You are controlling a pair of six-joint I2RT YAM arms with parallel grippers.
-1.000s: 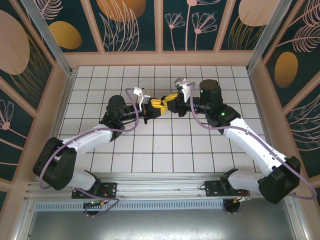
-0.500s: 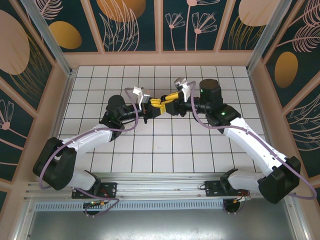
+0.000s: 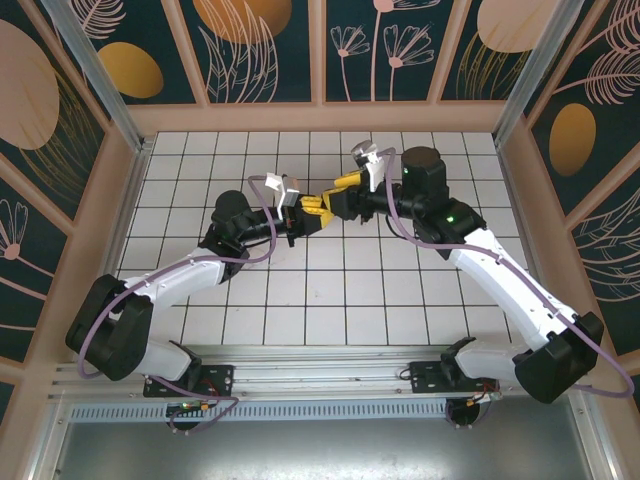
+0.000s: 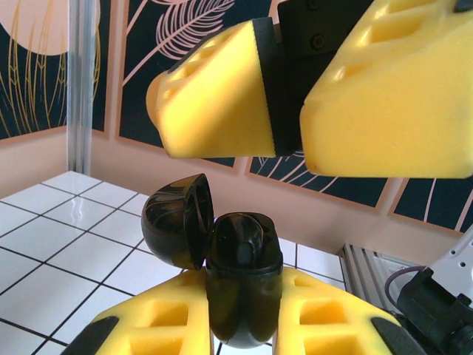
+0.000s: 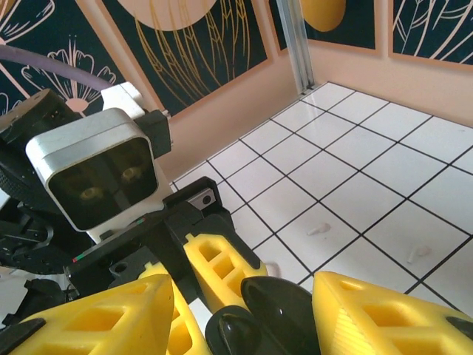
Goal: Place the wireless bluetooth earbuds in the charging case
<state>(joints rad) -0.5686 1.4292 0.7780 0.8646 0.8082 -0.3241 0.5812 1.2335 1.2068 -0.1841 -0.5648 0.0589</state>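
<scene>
Left pincer grips the open black case; right pincer wide, its camera catching white earbuds on tabletop.

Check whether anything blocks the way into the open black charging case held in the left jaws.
Its lid is swung back, leaving the charging case in the left gripper uncovered. The right gripper hangs close above the opening, so it stands in the path from overhead.

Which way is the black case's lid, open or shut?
Open. The lid is swung back beside the black case, held in the left pincer.
</scene>
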